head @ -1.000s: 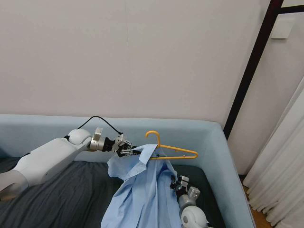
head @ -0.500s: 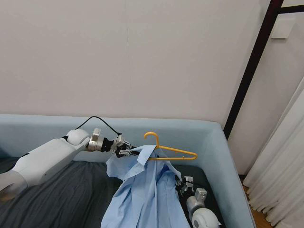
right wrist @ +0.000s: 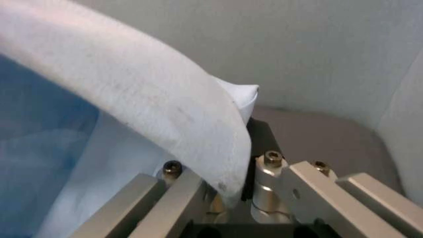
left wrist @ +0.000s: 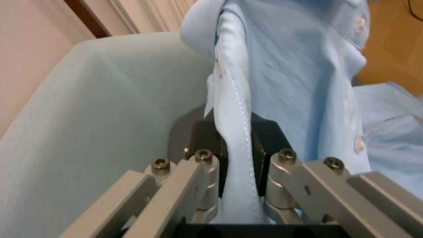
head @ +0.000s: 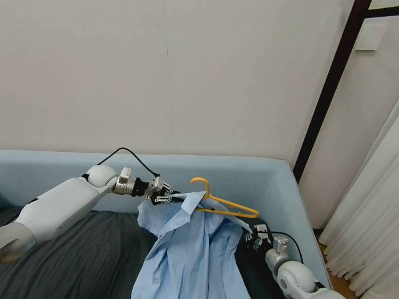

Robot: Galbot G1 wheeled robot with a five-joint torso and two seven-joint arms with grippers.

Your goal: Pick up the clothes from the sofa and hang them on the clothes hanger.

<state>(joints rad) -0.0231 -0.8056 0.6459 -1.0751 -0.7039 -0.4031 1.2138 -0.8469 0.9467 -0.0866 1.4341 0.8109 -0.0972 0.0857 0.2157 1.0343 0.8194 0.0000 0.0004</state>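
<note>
**Right side pulled wide, hanger dipped**

Your right gripper swung out to the right, clear of the cloth it sat under a second ago. It took the edge of the blue shirt with it, and in its wrist view the fingers were pinched shut on that pale hem. The yellow hanger tipped as it went, its right end lower than before. Your left gripper barely moved, just left of the hook, clamped tight on the collar edge. The shirt was up at the hanger over the right end of the sofa, its tail trailing onto the dark seat cushion. By my read the pull spread the right front open, but the hanger's right arm lay on top of the cloth, so that shoulder wasn't seated yet
</note>
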